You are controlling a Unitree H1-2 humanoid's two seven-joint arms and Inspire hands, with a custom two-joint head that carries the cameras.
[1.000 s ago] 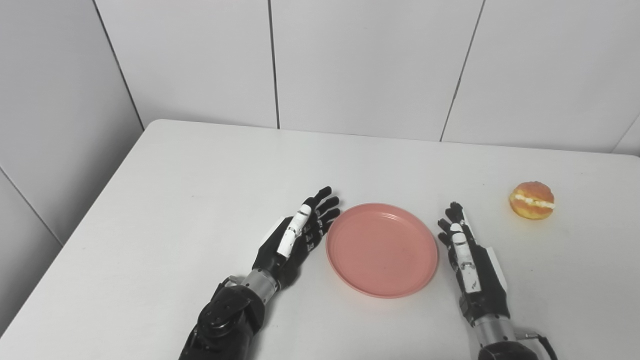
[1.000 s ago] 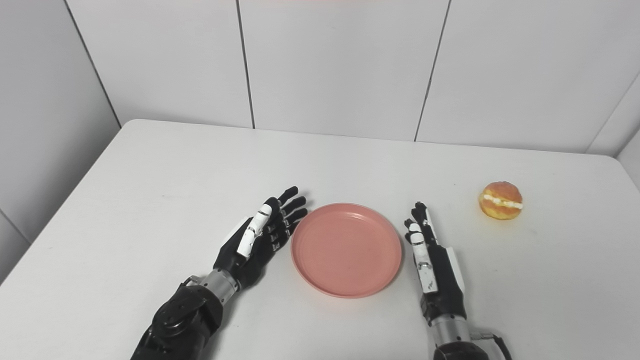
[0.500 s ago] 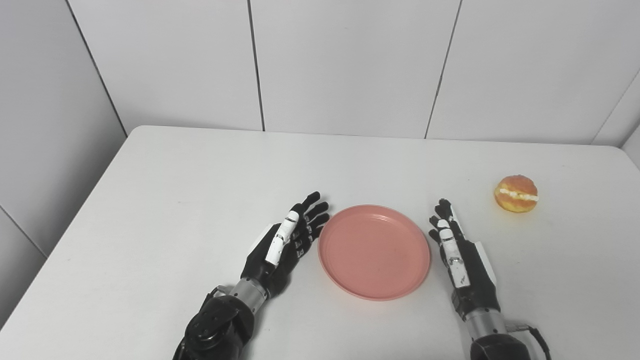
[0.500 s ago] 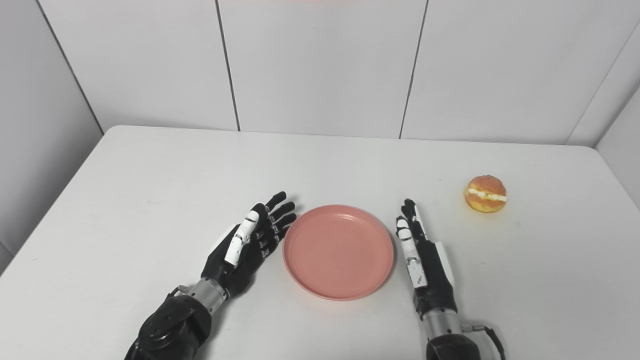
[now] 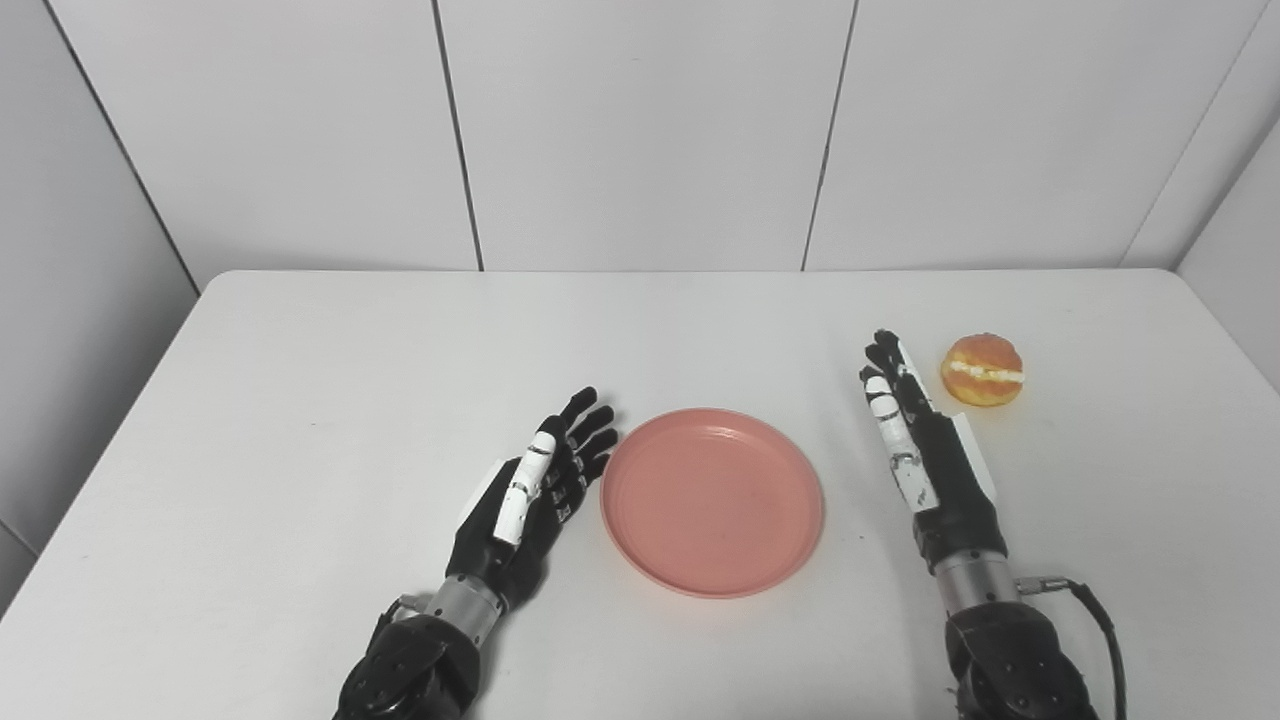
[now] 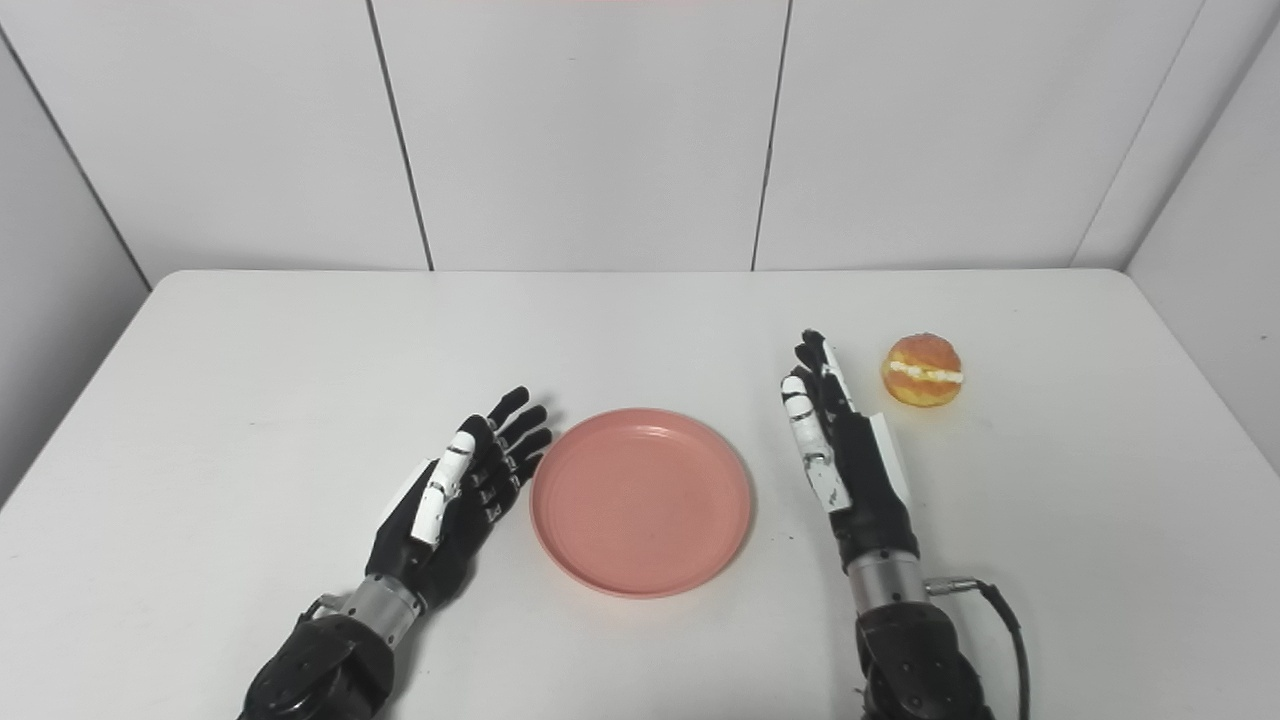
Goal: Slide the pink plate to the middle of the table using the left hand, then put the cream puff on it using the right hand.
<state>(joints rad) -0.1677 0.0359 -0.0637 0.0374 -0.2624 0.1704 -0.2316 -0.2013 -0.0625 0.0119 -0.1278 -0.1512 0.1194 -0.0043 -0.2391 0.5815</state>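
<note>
A round pink plate [image 5: 712, 500] lies flat near the middle of the white table [image 5: 350, 360], with nothing on it. My left hand [image 5: 535, 495] rests just left of the plate's rim, open, fingers stretched out and holding nothing. A golden cream puff [image 5: 983, 369] with a white filling line sits on the table at the right. My right hand [image 5: 920, 450] stands open on its edge between the plate and the puff, its fingertips a short way left of the puff and not touching it.
White tiled walls [image 5: 640, 130] close the table at the back and on both sides. The table's back edge [image 5: 1235, 340] runs close behind the puff. A cable [image 5: 1095, 610] trails from my right wrist.
The camera has swung to the right, shifting the whole picture left. My right hand has moved forward, toward the cream puff. My left hand has drawn back slightly from the plate's rim.
</note>
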